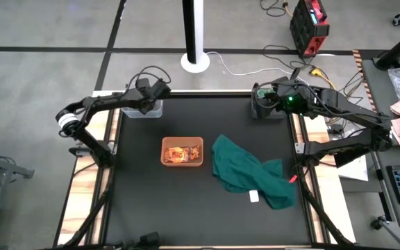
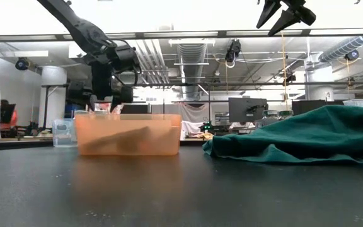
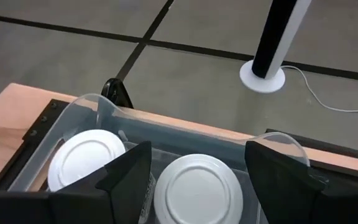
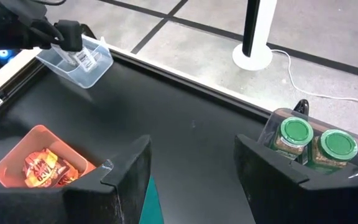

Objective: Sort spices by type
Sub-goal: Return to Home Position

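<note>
The table [image 2: 169,189] lies dark and bare nearest. I judge the sorting finished, so the job now is to bring both arms home cleanly. The green cloth [image 1: 245,170] is heaped right of centre, and I should travel above it, never through it. The orange bin [image 1: 182,151] at mid-table holds the packets [image 4: 42,171].

My left arm reaches to the far left corner. The left tool [image 3: 197,155] slants forward, fingers spread wide and empty, just above the clear bin [image 3: 185,123] and its two white-capped jars [image 3: 86,158]. I should lift straight up past the rim before folding back, so no finger catches a cap.

My right arm bends over the far right corner. The right tool [image 4: 191,155] is about half open and empty, high above the table, near the dark bin [image 4: 269,134] holding two green-capped jars [image 4: 297,134].
</note>
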Available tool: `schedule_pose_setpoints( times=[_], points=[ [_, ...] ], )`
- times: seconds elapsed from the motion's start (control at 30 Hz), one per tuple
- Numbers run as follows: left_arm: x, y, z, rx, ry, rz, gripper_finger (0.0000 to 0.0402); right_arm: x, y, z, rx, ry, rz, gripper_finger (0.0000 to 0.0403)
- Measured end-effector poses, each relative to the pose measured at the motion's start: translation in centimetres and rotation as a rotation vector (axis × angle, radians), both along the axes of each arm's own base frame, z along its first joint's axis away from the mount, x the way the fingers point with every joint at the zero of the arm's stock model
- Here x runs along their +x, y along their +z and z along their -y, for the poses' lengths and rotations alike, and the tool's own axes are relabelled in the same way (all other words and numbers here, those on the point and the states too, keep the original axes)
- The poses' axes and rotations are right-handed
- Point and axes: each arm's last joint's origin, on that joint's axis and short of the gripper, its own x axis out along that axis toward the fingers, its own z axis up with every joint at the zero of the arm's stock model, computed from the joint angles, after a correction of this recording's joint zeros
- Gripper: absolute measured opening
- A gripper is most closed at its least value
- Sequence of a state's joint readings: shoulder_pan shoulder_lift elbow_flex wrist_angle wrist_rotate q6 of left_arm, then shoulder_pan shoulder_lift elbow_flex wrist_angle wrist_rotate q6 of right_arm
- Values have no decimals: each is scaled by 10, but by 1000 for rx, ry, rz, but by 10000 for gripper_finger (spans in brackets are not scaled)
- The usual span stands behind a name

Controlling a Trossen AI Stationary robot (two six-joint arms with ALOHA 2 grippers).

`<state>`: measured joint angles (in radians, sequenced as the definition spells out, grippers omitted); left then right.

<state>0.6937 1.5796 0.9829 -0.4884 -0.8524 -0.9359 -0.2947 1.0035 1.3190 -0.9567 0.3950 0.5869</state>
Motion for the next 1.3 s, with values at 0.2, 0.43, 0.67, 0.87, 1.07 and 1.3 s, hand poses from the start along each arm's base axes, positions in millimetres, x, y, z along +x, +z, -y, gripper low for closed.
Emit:
schedule_pose_setpoints(
  times=[0.2, 0.43, 0.67, 0.87, 1.07, 1.3],
  points=[
    [-4, 8, 5, -26, -26, 9, 242, 0, 0, 0, -2, -1, 5, 217],
    [-18, 22, 19, -84, -38, -36, 242, 1, 1, 0, -3, -1, 9, 217],
    [-29, 41, 29, -137, -142, -62, 202, 2, 3, 1, -12, 1, 32, 217],
    [-35, 57, 39, -176, -279, -6, 91, 3, 4, 1, -18, 1, 51, 217],
    [-36, 79, 58, -176, -545, 17, 12, 3, 4, 1, 2, -10, 68, 216],
    [-25, 106, 101, -59, -835, 82, 9, 4, 4, 0, 25, 9, 82, 206]
  ],
)
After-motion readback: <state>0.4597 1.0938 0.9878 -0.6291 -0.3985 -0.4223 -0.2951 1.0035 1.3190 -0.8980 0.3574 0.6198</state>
